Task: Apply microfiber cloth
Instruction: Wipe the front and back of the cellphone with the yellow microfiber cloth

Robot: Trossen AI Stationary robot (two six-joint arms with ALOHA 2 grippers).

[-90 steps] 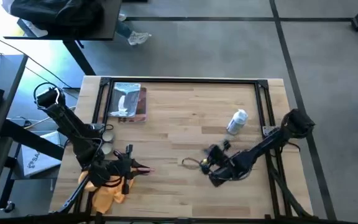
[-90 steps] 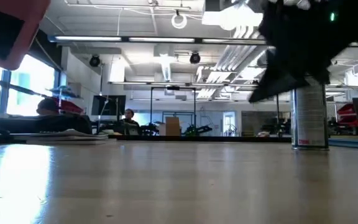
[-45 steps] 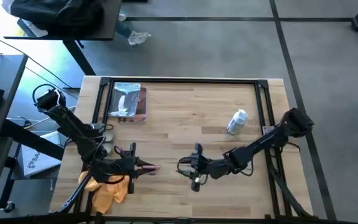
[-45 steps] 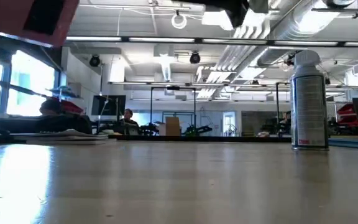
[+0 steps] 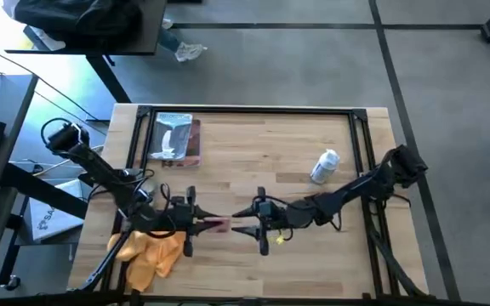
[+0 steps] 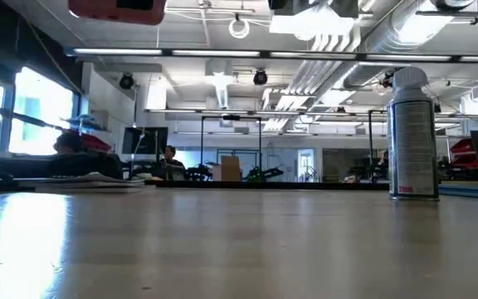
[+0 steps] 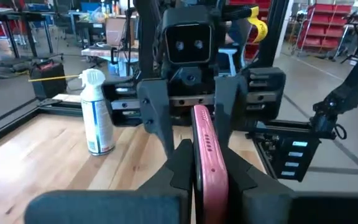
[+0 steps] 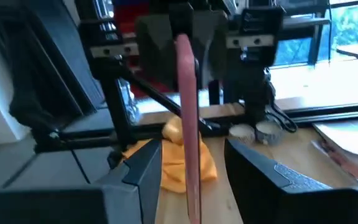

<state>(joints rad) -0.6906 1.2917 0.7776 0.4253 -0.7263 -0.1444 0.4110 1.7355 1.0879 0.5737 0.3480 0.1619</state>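
Right now the two end effectors face each other over the front middle of the table (image 5: 262,153), with a pink phone (image 5: 216,224) between them. The left end effector (image 5: 201,223) is clamped on one end of the phone. In the left wrist view the phone (image 7: 207,158) stands on its thin edge between that arm's dark fingers (image 7: 178,168). The right end effector (image 5: 238,229) is at the other end of the phone. Its fingers are apart, one on each side of the phone, and in the right wrist view the phone (image 8: 188,124) stands in the gap without touching either finger (image 8: 143,171).

The cloth (image 5: 150,255) is orange-yellow and lies in a floppy heap at the front left corner of the table. It sits just behind the left end effector, under that arm, and is well apart from the right end effector. Neither end effector touches it. In the right wrist view the cloth (image 8: 174,163) shows on the table past the phone.

A white spray can (image 5: 323,167) stands on the table on the far side of the right arm. A silvery packet (image 5: 175,140) lies near the back left corner of the table.
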